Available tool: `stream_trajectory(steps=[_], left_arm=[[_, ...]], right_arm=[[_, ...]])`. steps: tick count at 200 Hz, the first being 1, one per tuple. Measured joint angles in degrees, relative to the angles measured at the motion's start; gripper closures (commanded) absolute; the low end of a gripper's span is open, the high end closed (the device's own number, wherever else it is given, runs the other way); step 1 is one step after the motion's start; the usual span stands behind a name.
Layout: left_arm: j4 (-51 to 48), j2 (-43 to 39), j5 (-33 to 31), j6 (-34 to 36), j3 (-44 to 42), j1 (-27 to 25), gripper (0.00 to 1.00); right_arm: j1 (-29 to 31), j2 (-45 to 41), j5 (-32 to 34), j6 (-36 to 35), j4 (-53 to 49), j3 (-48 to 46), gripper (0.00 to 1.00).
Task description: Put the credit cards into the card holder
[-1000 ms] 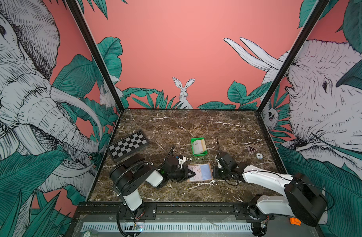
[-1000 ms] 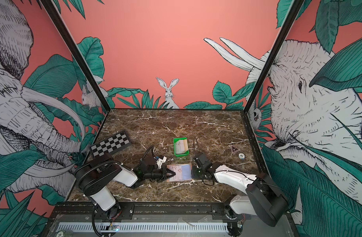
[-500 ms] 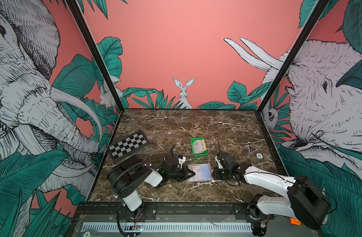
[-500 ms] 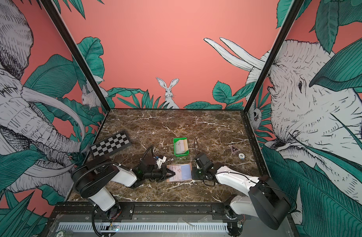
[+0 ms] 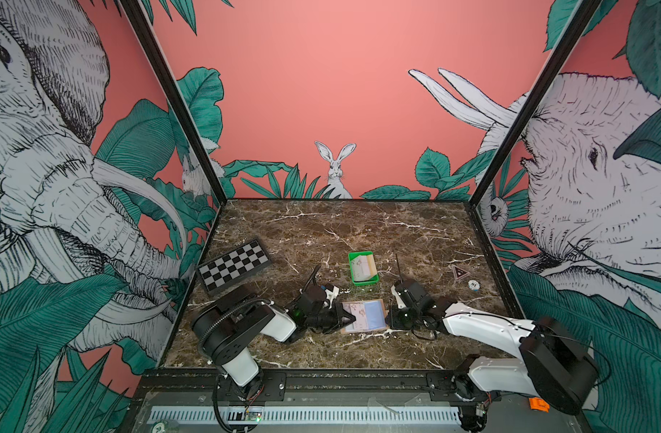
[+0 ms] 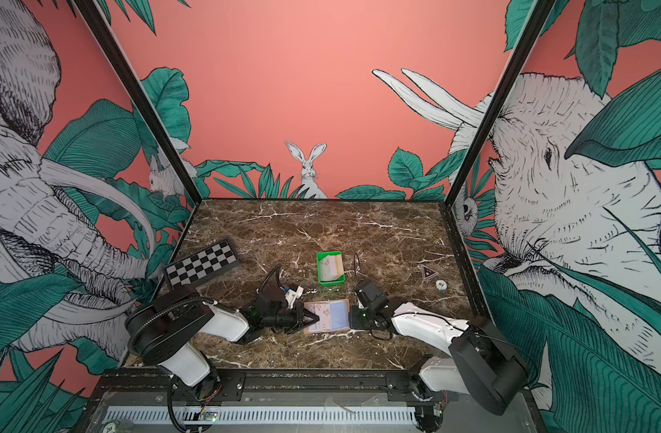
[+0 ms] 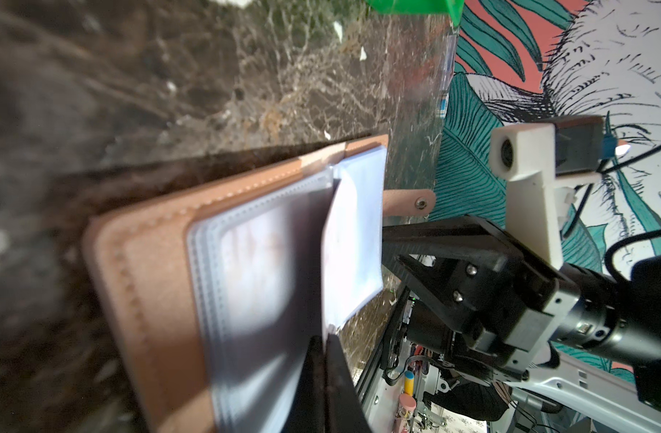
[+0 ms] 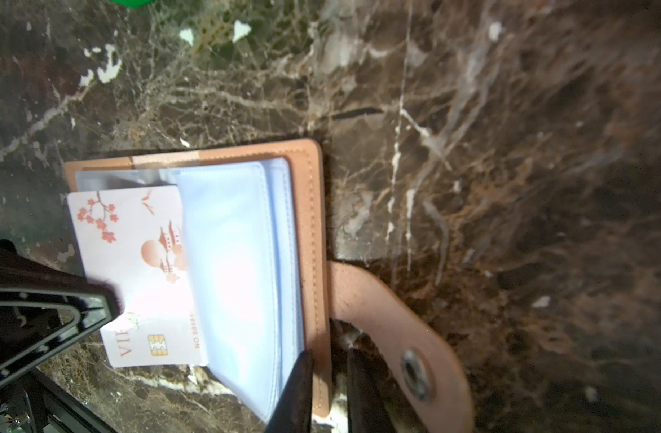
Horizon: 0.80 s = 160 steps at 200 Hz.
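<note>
The tan card holder (image 5: 364,316) (image 6: 329,316) lies open near the table's front middle, its bluish sleeves up. My left gripper (image 5: 353,319) (image 7: 327,339) is shut on a whitish credit card (image 8: 134,262) printed with blossoms. That card is held tilted over the holder's left half, and its far edge sits under a bluish sleeve (image 8: 239,255). My right gripper (image 5: 390,318) (image 8: 330,354) is part open around the card holder's right cover edge (image 8: 317,337), beside the snap strap (image 8: 411,371). More credit cards (image 5: 362,267) (image 6: 330,268) lie in the green tray (image 5: 350,268).
A folded chessboard (image 5: 234,270) lies at the left. A round poker chip (image 5: 473,285) and a small triangular mark (image 5: 459,271) sit at the right. The green tray stands just behind the card holder. Walls close in on three sides.
The right arm has shifted very slightly. The left gripper keeps its hold, and the right one stays part open at the card holder.
</note>
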Motion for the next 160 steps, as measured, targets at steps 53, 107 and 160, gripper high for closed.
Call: stream_trajectory(steps=[53, 107, 160], left_arm=[[0.00, 0.07, 0.04, 0.00, 0.22, -0.09, 1.00], [0.31, 0.94, 0.24, -0.04, 1.07, -0.09, 1.00], [-2.93, -0.83, -0.72, 0.85, 1.07, -0.09, 1.00]], right_arm=[[0.04, 0.61, -0.15, -0.17, 0.66, 0.22, 0.82], [0.07, 0.72, -0.13, -0.31, 0.68, 0.33, 0.82], [0.15, 0.74, -0.11, -0.39, 0.68, 0.35, 0.82]])
